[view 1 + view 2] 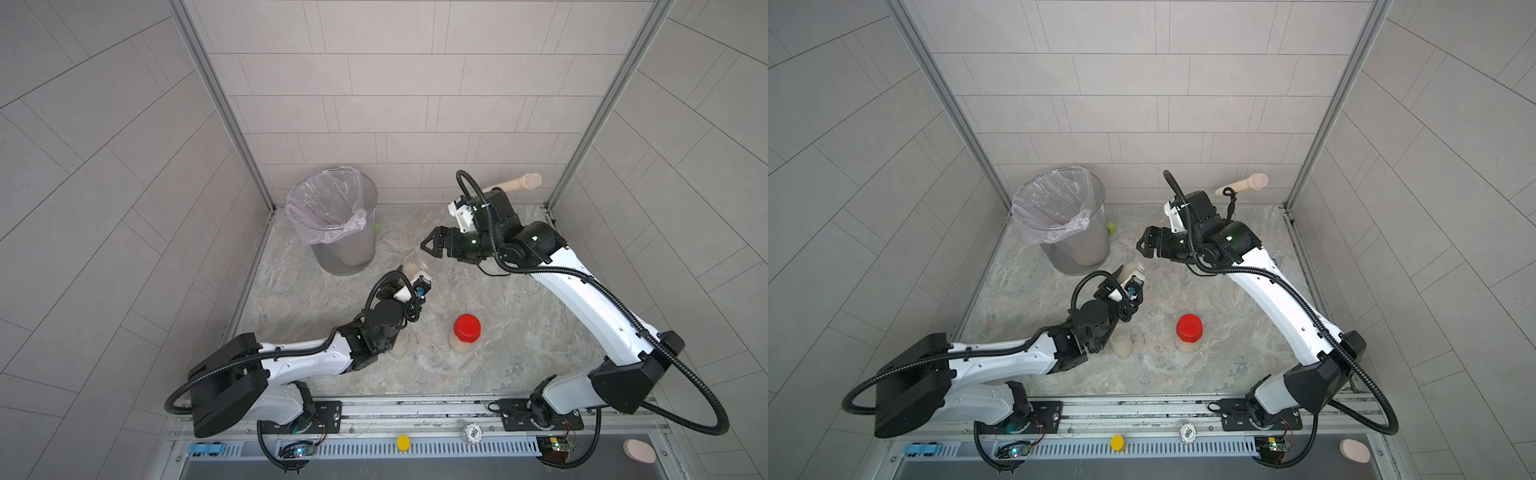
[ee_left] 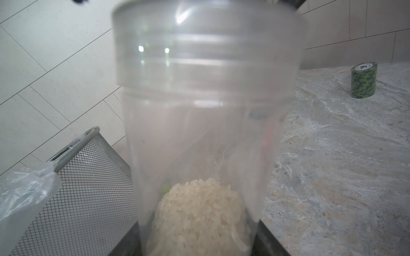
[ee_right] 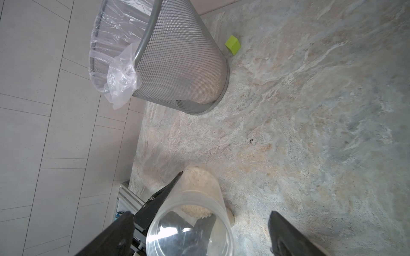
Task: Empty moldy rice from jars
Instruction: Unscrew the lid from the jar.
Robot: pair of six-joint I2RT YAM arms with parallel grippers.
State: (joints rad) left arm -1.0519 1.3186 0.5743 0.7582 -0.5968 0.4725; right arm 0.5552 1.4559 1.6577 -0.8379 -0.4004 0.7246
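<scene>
My left gripper (image 1: 409, 277) is shut on a clear jar (image 1: 417, 265), held tilted above the table near the bin. In the left wrist view the jar (image 2: 206, 115) fills the frame, with moldy rice (image 2: 199, 212) at its base between my fingers and a clear lid (image 2: 208, 44) on its far end. My right gripper (image 3: 199, 235) is open, one finger on each side of that lid (image 3: 188, 235), not gripping it. A jar with a red lid (image 1: 466, 332) stands at mid-table. Another clear jar of rice (image 1: 1121, 343) stands beside my left wrist.
A metal mesh bin (image 1: 332, 220) with a plastic liner stands at the back left. A small green cube (image 1: 1111, 227) lies to the right of it. A dark green cylinder (image 2: 363, 79) stands further back on the table. A wooden handle (image 1: 519, 183) leans against the back wall.
</scene>
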